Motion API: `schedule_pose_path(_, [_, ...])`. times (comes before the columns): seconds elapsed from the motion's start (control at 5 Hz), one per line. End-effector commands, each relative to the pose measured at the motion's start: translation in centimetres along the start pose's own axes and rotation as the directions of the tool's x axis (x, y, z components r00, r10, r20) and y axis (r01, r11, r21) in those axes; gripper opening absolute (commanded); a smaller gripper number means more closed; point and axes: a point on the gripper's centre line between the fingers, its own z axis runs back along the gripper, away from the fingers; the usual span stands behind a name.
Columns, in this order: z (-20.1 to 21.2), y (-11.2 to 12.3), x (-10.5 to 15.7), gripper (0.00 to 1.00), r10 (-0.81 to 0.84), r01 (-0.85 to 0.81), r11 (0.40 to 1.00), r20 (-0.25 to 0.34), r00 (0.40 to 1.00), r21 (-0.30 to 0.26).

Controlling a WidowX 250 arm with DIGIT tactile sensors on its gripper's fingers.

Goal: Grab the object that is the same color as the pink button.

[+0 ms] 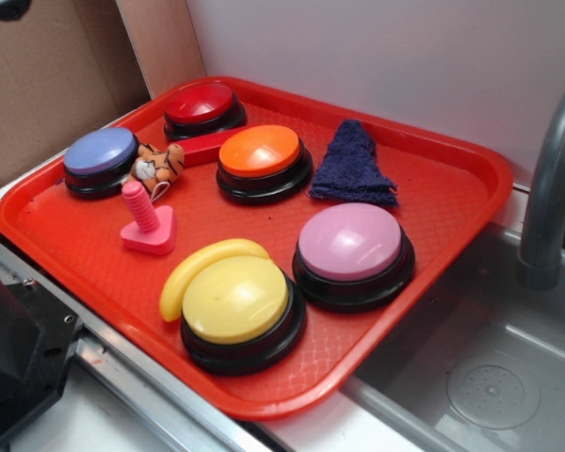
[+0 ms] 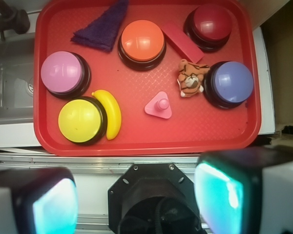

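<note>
The small pink bolt (image 1: 149,221) (image 2: 159,106) stands upright on the red tray (image 1: 433,202) (image 2: 210,131), just beside the tiger toy (image 1: 158,166) (image 2: 189,78) and well apart from the pink button (image 1: 351,247) (image 2: 63,72). A yellow button (image 1: 237,303) (image 2: 81,120) with a toy banana (image 1: 200,268) (image 2: 110,112) touching it sits near the pink button. The gripper (image 2: 136,200) hangs over the tray's near edge, away from the bolt, and its two fingers (image 2: 224,192) are spread wide apart with nothing in them.
</note>
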Motion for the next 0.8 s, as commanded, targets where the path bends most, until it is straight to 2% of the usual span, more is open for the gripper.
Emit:
schedule_pose_path(0.0, [0.0, 0.0, 0.0, 1.00, 0.000, 0.000, 1.000, 0.000, 1.000, 0.000])
schedule_pose_path(0.2, [-2.0, -0.1, 1.4, 1.00, 0.126, -0.126, 0.992, 0.000, 0.992, 0.030])
schedule_pose_path(0.4, [-3.5, -0.1, 2.0, 1.00, 0.221, -0.221, 0.975, 0.024, 0.975, 0.021])
schedule_pose_path(0.6, [-5.6, 0.4, 2.8, 1.00, 0.367, -0.367, 0.930, 0.028, 0.930, -0.001])
